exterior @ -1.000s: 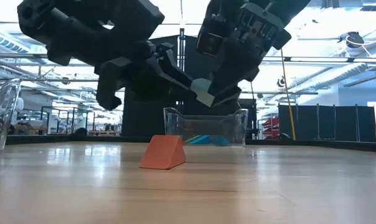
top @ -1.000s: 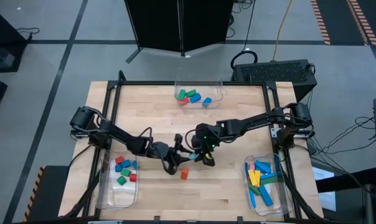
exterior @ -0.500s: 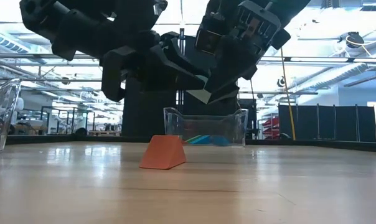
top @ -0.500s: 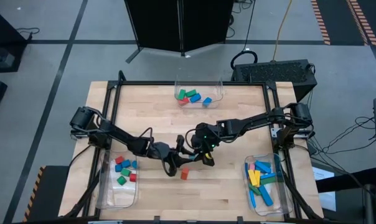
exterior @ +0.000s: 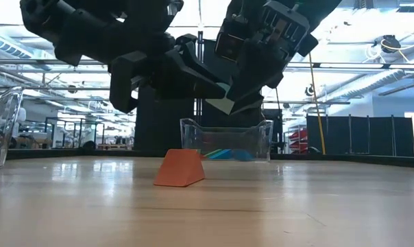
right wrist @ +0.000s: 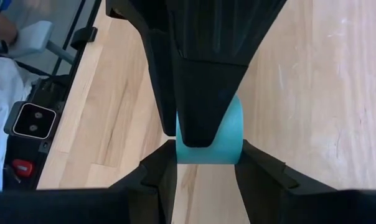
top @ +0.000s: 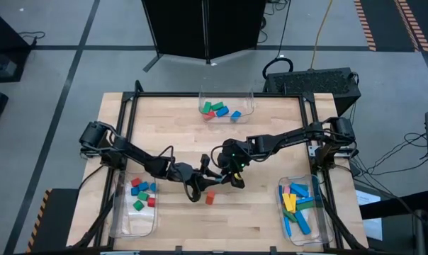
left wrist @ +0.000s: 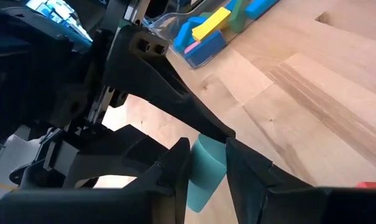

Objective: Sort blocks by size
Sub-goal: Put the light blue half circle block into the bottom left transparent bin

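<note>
Above mid-counter [top: 271, 212], the cyan block [right wrist: 208, 134], pinched by the right pincer [right wrist: 203, 163], has been clamped by the left pincer [left wrist: 208, 163]: a handover is judged underway.

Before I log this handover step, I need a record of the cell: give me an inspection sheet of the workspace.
Surface: wooden table, mostly bare.
Job's things: cyan block between both grippers above the table; red block loose on the table; far bin, left bin and right bin hold sorted blocks.
Clutter: nothing seen.
Grippers: right gripper shut on the cyan block; left gripper shut on it too.
Cables: a cable loop on the floor past the table's far edge.
Surroundings: dark cabinet, black box.
</note>
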Tool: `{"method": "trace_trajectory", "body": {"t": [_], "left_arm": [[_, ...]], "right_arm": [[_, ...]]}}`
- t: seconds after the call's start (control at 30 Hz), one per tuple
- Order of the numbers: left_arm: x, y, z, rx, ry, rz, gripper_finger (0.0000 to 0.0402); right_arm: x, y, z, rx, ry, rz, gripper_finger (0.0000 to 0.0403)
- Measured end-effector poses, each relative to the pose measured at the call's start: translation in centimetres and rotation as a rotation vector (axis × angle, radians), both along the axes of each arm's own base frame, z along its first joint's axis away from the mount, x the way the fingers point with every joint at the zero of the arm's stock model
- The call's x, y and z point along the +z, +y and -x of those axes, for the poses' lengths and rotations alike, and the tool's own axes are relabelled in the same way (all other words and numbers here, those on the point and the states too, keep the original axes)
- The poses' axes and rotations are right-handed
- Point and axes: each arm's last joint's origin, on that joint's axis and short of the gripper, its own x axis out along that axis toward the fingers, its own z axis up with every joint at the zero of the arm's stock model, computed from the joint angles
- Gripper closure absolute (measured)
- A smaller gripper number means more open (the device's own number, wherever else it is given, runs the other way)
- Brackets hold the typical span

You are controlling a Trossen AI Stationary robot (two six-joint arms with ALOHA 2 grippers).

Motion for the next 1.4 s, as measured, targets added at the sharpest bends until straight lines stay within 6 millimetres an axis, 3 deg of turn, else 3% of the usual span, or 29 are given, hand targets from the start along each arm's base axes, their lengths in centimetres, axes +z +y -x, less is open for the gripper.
{"method": "trace_trajectory", "body": {"t": [0.33,0.63,0.83,1.03,1.27,1.4], "left_arm": [[0.2,-0.7,0.2,0.046,-0.033,-0.013,0.0311],[0.6,-1.6,0.6,0.149,-0.06,-0.048,0.0312],[2.8,-2.3,2.0,0.204,-0.059,-0.024,0.0312],[5.3,-2.1,4.9,0.287,0.046,0.118,0.0312],[8.6,-2.0,10.7,0.374,0.183,0.373,0.0312],[10.0,-2.4,14.0,0.33,0.263,0.502,0.0312]], "right_arm": [[0.0,0.0,0.0,0.007,-0.009,-0.002,0.0256],[0.0,0.0,0.0,-0.011,0.007,-0.015,0.0186],[-0.6,0.0,0.5,-0.105,0.081,0.115,0.0157],[-0.4,1.3,0.4,-0.022,0.026,0.134,0.0154],[-0.1,2.7,0.2,0.068,-0.066,0.184,0.0154],[0.0,2.8,0.1,0.072,-0.077,0.188,0.0154]]}}
